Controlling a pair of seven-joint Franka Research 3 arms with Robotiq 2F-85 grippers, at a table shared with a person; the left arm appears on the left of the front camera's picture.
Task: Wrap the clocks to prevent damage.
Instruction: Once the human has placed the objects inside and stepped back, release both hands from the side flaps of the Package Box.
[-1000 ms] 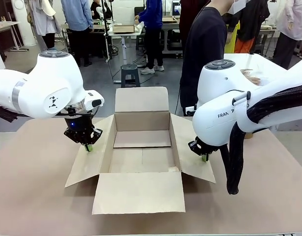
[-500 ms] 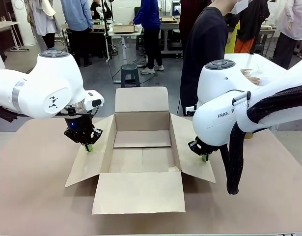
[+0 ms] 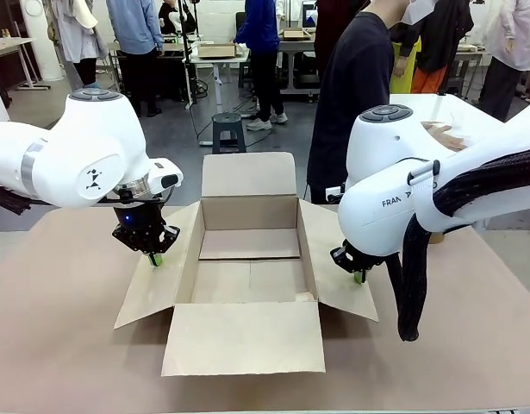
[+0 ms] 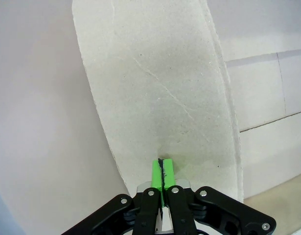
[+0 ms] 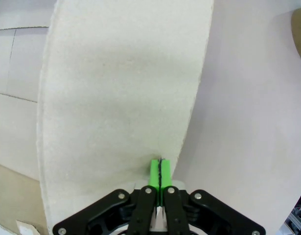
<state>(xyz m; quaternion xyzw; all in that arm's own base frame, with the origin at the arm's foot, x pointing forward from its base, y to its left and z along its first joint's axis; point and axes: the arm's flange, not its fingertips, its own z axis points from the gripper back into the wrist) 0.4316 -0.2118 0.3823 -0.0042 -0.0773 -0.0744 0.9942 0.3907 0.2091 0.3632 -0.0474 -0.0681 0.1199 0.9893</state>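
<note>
The left gripper [image 3: 156,257], fingers pressed together, has its tips down on the left flap [image 3: 148,293]. The right gripper [image 3: 359,277], likewise closed, bears on the right flap [image 3: 338,280]. The box [image 3: 247,222] lies open between them, inward of each arm, with the person [image 3: 355,95] at its far side.

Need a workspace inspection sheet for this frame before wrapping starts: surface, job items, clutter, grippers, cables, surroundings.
Surface: brown table, flat.
Job's things: cardboard box open, four flaps splayed, bare floor visible.
Clutter: small brown object, partly hidden behind the right arm.
Grippers: left gripper shut, at the left flap; right gripper shut, at the right flap.
Cables: black corrugated hose hanging off the right arm.
Surroundings: person at far side; stool beyond.
</note>
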